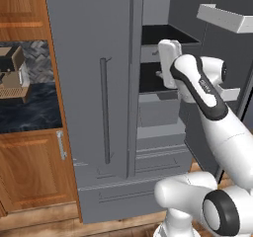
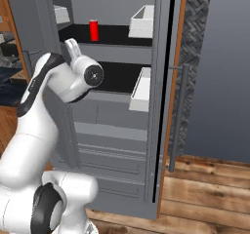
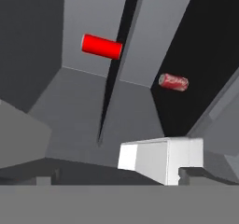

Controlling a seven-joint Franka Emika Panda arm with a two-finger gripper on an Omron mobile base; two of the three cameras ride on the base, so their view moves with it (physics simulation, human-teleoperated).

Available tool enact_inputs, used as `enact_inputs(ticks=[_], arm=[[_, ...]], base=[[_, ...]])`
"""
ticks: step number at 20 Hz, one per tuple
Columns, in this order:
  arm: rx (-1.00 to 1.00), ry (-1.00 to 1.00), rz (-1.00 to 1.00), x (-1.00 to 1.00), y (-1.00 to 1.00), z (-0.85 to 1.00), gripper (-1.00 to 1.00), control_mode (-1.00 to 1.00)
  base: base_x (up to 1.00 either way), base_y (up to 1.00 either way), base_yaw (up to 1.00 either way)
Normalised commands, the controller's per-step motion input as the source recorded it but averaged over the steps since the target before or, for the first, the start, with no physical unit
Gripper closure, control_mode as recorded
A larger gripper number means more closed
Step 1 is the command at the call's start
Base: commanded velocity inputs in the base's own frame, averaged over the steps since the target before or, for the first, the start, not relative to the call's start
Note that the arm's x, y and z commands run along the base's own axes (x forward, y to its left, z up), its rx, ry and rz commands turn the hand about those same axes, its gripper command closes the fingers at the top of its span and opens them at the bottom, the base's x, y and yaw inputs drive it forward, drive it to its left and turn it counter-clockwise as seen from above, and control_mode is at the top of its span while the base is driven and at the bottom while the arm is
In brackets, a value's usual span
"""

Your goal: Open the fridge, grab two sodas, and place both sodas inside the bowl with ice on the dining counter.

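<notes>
The grey fridge (image 1: 84,58) has its right door (image 2: 166,82) swung open and its left door partly open. One red soda (image 2: 93,29) stands on the upper dark shelf. The hand view, which is rolled, has that soda (image 3: 101,46) at upper left and a second soda (image 3: 173,82) against the dark shelf to the right. My gripper (image 3: 116,178) is open with nothing between its fingers, and both cans lie well ahead of it. My wrist (image 1: 168,63) reaches into the fridge opening at shelf height. The bowl and the dining counter are out of view.
White door bins (image 2: 141,89) line the open door, and one bin (image 3: 158,164) sits close to my fingertips. Fridge drawers (image 1: 128,191) lie below. Brown cabinets (image 1: 29,167) and a dark counter with a coffee machine (image 1: 12,75) stand to the left.
</notes>
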Motion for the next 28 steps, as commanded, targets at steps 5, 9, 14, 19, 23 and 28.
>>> enact_inputs(ticks=[5, 9, 14, 19, 23, 28], arm=[[0.07, 0.06, 0.01, 0.29, 0.35, 0.0, -1.0, -1.0], [0.08, 0.05, 0.01, 0.18, 0.42, 0.0, -1.0, -1.0], [0.08, 0.02, 0.04, 0.06, 0.36, 0.0, -1.0, -1.0], [0.04, 0.0, 0.15, -0.03, 0.29, 0.0, -1.0, -1.0], [0.0, 0.0, 0.28, -0.24, 0.36, 0.0, -1.0, -1.0], [0.0, 0.0, 0.32, -0.34, 0.44, 0.0, -1.0, -1.0]], base=[[0.0, 0.0, 0.0], [0.0, 0.0, 0.0], [0.0, 0.0, 0.0], [0.0, 0.0, 0.0], [0.0, 0.0, 0.0], [0.0, 0.0, 0.0]])
